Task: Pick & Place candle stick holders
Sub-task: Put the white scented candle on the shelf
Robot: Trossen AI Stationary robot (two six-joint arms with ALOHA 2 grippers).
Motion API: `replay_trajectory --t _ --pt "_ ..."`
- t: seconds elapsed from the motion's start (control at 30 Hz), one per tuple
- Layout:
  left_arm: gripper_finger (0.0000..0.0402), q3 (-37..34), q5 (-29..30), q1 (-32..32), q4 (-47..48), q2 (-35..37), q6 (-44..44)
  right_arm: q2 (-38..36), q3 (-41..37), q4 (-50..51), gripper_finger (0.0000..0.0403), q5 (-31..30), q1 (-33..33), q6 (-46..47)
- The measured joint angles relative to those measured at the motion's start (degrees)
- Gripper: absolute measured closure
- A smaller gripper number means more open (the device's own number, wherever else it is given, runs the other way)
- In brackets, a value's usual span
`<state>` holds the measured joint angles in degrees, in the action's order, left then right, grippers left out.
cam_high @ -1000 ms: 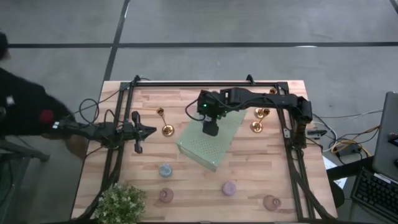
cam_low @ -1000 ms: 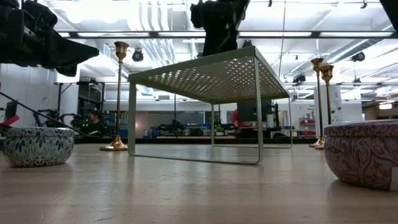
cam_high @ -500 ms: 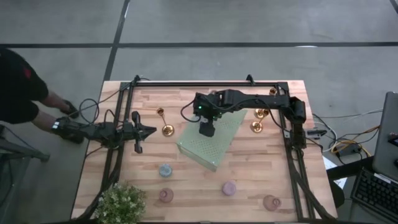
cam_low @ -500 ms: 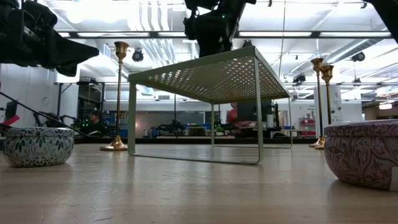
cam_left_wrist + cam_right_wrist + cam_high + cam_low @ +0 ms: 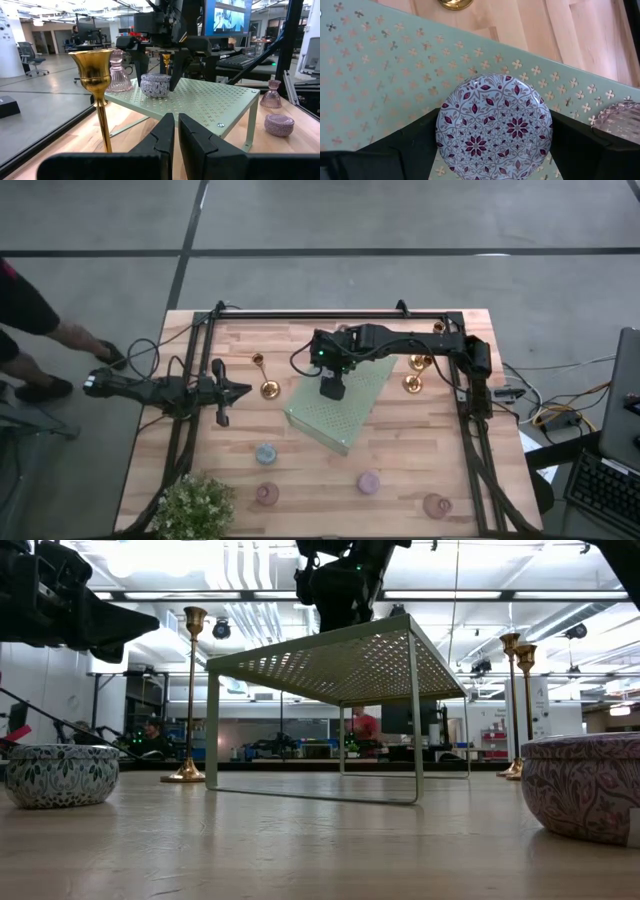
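Wooden table [image 5: 400, 460], seen from above, with a pale-green perforated shelf [image 5: 345, 420] at frame centre. The right gripper [image 5: 332, 388] hovers over the shelf's upper left corner, its fingers spread on either side of a squat patterned holder [image 5: 494, 126] that sits on the shelf top; the left wrist view shows the two fingers [image 5: 141, 62] flanking this holder without clearly pressing it, so it appears just released or about to be. A pink glass holder [image 5: 116, 72] stands beside it on the shelf.

The left gripper [image 5: 240, 391] waits at centre left of the high view, fingers closed on nothing, pointing at a gold candlestick [image 5: 268, 388] that stands on the table just left of the shelf. Two more [image 5: 413, 384] [image 5: 421, 362] stand at the right of the shelf.

Along the lower part of the high view, four holders remain on the bare wood: pale blue [image 5: 266, 453], pink [image 5: 267, 493], lilac [image 5: 369, 481] and another pink [image 5: 436, 505].

Judged from this layout, about two holders are placed on the shelf; all three gold sticks and four holders appear left to move, so the task is in its early part.
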<state>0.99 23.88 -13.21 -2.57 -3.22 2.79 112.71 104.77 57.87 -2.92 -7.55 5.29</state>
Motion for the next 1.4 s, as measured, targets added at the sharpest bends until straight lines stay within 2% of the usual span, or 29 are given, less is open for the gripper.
replay_trajectory --t 0.43,0.8,1.13,1.4 --pt "0.0374 0.0 0.0 0.0 0.0 0.0 0.0 -0.8 -0.1 0.4 0.0043 0.0 0.0 -0.7" --pt "0.0374 0.0 0.0 0.0 0.0 0.0 0.0 -5.4 -0.1 3.6 0.0047 0.0 0.2 -0.6" --pt "0.0374 0.0 0.0 0.0 0.0 0.0 0.0 -6.2 -0.1 9.5 0.0099 0.0 3.1 0.5" --pt "0.0374 0.0 0.0 0.0 0.0 0.0 0.0 -6.1 -0.3 9.3 0.0193 -0.1 3.9 1.0"
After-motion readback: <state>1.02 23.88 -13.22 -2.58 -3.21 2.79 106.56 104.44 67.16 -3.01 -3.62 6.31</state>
